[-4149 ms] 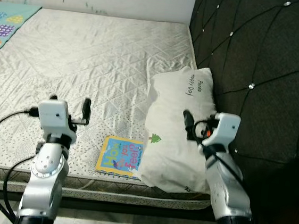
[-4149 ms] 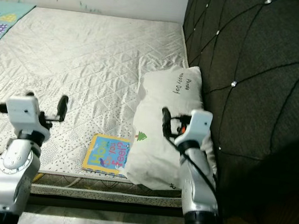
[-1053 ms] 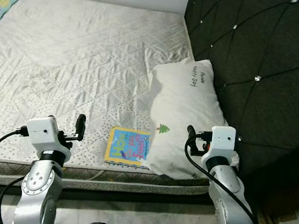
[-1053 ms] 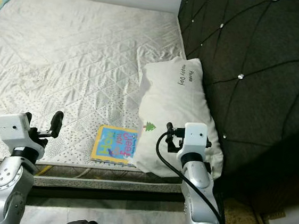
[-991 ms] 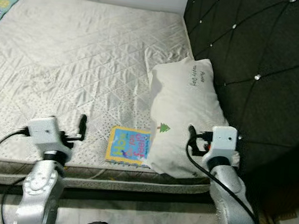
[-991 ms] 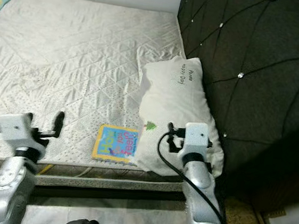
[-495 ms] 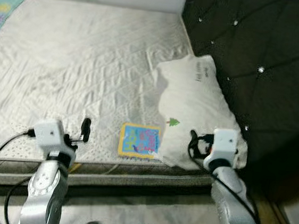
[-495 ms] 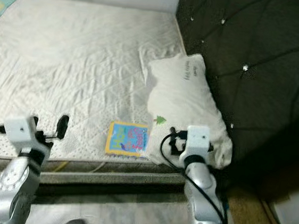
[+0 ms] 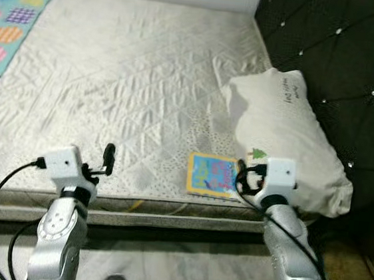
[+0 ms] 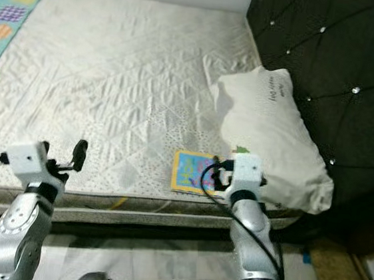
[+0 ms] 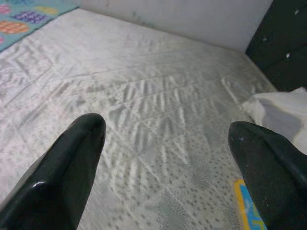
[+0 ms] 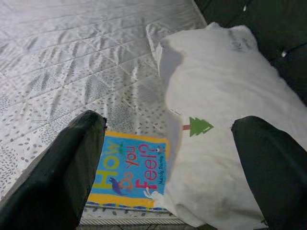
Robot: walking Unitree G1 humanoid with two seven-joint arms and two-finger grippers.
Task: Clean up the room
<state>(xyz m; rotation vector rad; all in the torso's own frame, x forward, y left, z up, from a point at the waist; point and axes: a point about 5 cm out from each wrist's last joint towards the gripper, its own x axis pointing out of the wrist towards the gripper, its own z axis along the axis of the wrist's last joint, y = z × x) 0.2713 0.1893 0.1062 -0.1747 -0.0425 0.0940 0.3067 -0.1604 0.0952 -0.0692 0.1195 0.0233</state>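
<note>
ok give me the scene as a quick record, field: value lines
surface: quilted mattress
book: colourful children's book, flat near the mattress's front edge, partly tucked under the pillow
pillow: white pillow against the dark tufted headboard
left gripper: open, above the front edge, holding nothing
right gripper: open, over the book and pillow corner, holding nothing
mat: patterned play mat on the mattress's far left

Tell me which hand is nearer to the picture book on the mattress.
The right hand: it hangs open at the picture book's pillow-side edge. The left hand, also open, is well off to the book's other side, over bare mattress.
</note>
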